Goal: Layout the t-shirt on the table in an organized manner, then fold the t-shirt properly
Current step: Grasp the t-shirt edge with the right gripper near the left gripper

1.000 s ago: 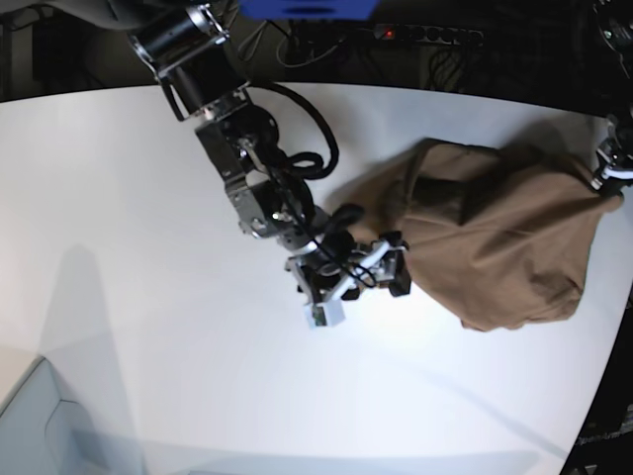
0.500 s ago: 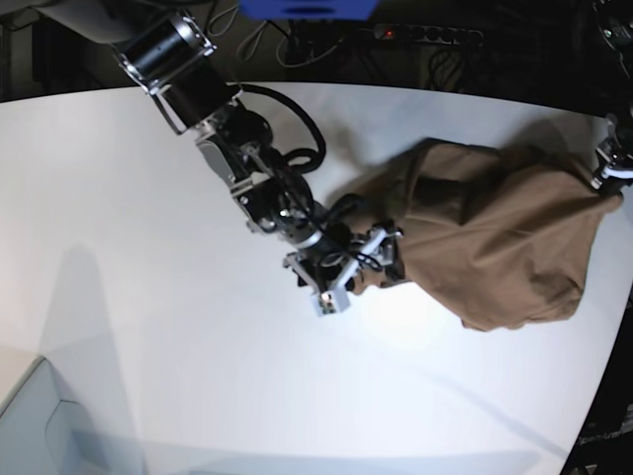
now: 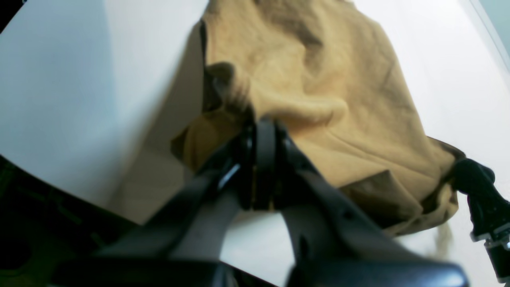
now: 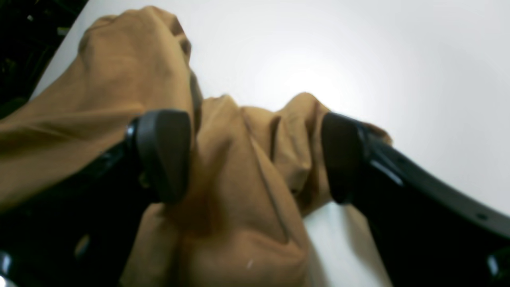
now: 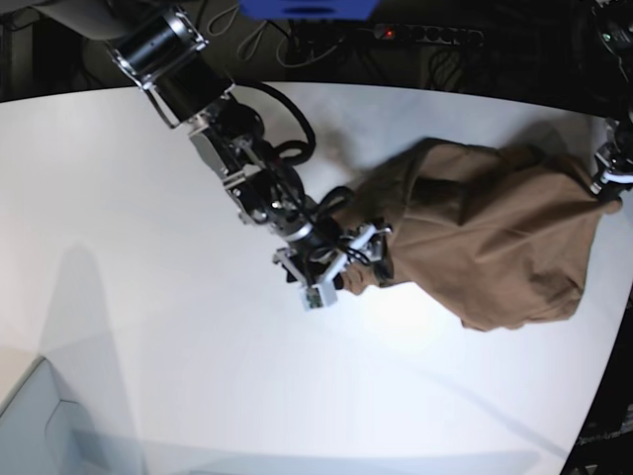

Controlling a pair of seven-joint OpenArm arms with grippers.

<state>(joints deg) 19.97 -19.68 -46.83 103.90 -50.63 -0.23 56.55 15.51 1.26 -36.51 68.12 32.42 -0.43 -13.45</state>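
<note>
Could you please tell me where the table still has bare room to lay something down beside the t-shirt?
The table is bare across the base view's left and lower parts, from the right gripper to the near edge. It is crowded on that view's right, where the bunched t-shirt stretches between the right gripper and the left gripper.

- Power strip (image 5: 427, 35): dark, long, lying in the dim area behind the far table edge; one small red light lit at its left end.
- Cables (image 5: 259, 38): loose, pale and dark, trailing beside the strip.
- Blue object (image 5: 307, 8): at top frame edge, cropped; identity undetermined.
</note>
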